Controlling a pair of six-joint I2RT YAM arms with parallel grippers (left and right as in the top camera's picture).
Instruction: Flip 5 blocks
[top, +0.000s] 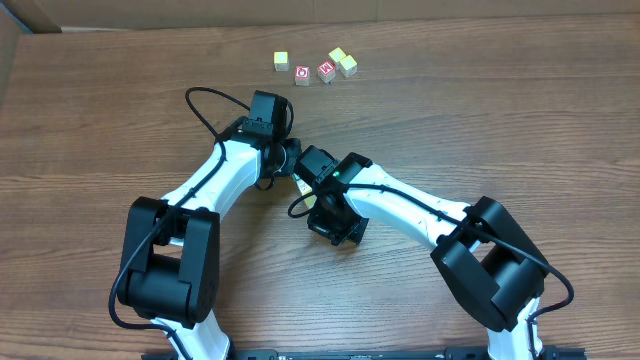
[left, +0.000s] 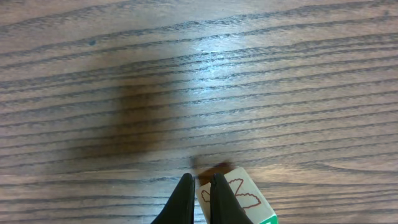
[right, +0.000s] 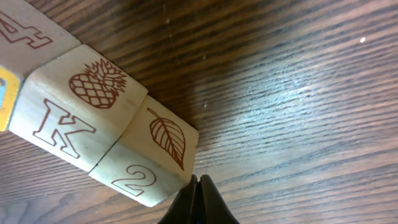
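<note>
Item 1, left gripper (left: 201, 180): in the left wrist view I am seeing its fingers drawn nearly together at the bottom centre, with only a thin slit between them and nothing clamped. The red-outline block (left: 245, 194), green on its lower side, is sitting just right of the tips, with its corner showing through the slit.

Item 2, right gripper (right: 199, 182): its fingers are pressing fully together at the bottom centre of the right wrist view. The tips are meeting the lower right corner of the leaf block (right: 155, 158), which is also showing a 2.

Item 3, row: the leaf block is lying against the pineapple block (right: 74, 112), marked K. The 4 block (right: 25, 37) is adjoining that at the upper left.

Item 4, overhead: five blocks are resting on the table (top: 520, 120) at top centre, well apart from both arms. They are the pale block (top: 281, 61), two red-faced blocks (top: 302, 75) (top: 326, 71) and two yellow blocks (top: 337, 54) (top: 348, 67).
</note>
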